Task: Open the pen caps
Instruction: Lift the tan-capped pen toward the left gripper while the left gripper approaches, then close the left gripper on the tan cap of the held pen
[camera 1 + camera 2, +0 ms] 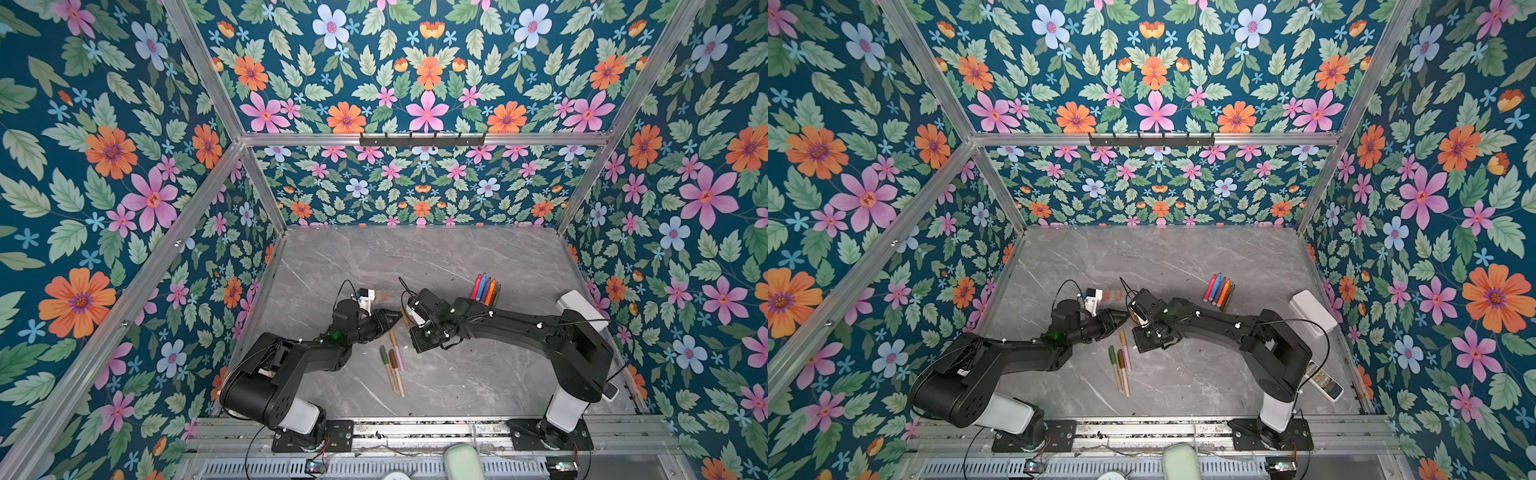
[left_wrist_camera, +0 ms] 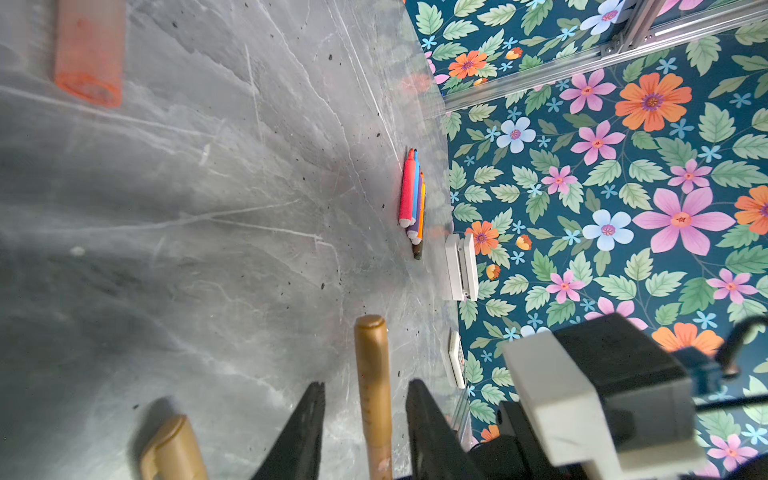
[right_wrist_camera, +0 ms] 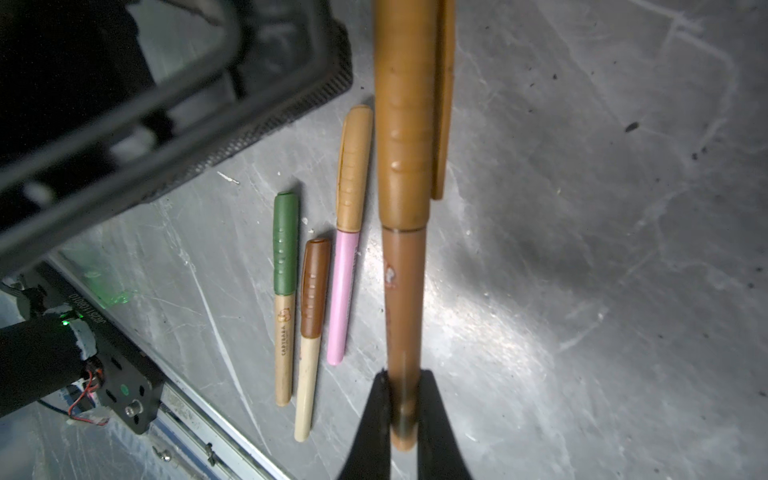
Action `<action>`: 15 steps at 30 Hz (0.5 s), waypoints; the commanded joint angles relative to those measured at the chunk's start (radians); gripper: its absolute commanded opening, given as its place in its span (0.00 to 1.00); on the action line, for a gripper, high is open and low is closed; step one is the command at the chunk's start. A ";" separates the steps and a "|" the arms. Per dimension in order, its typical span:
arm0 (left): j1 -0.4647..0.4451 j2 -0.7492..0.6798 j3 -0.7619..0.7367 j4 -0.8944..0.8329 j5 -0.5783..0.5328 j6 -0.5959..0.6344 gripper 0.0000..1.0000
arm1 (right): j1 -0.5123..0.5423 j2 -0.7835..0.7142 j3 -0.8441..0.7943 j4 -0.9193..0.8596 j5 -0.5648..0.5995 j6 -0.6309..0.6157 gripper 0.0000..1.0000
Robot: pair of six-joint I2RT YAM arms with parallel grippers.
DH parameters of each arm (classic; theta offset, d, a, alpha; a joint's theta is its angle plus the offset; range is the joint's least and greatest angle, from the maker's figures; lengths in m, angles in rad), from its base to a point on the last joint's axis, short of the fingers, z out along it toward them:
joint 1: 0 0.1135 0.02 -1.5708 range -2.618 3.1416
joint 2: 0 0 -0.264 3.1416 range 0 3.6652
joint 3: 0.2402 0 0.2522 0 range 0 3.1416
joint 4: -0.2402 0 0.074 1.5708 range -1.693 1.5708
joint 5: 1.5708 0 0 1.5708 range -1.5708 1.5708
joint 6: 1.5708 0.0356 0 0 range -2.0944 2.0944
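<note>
Cap (image 3: 405, 124) is ribbed tan, on brown pen (image 3: 403, 307).

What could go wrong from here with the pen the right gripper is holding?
1. The right gripper pinches the brown pen only at its tail end, so a pull could pivot or slip it.
2. The left gripper straddles its cap with gaps either side; pulling now would likely miss.

The olive-capped pen (image 3: 284, 299) has a beige barrel reading roughly "CAPTEARA".
</note>
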 commanded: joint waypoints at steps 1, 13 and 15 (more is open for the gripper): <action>-0.004 0.009 0.008 0.040 -0.002 0.004 0.37 | 0.002 0.000 0.004 0.019 -0.024 -0.001 0.00; -0.010 0.029 0.013 0.052 0.001 0.002 0.37 | 0.025 0.032 0.035 0.011 -0.059 -0.017 0.00; -0.009 0.029 0.013 0.053 0.004 0.002 0.36 | 0.028 0.032 0.037 0.011 -0.059 -0.017 0.00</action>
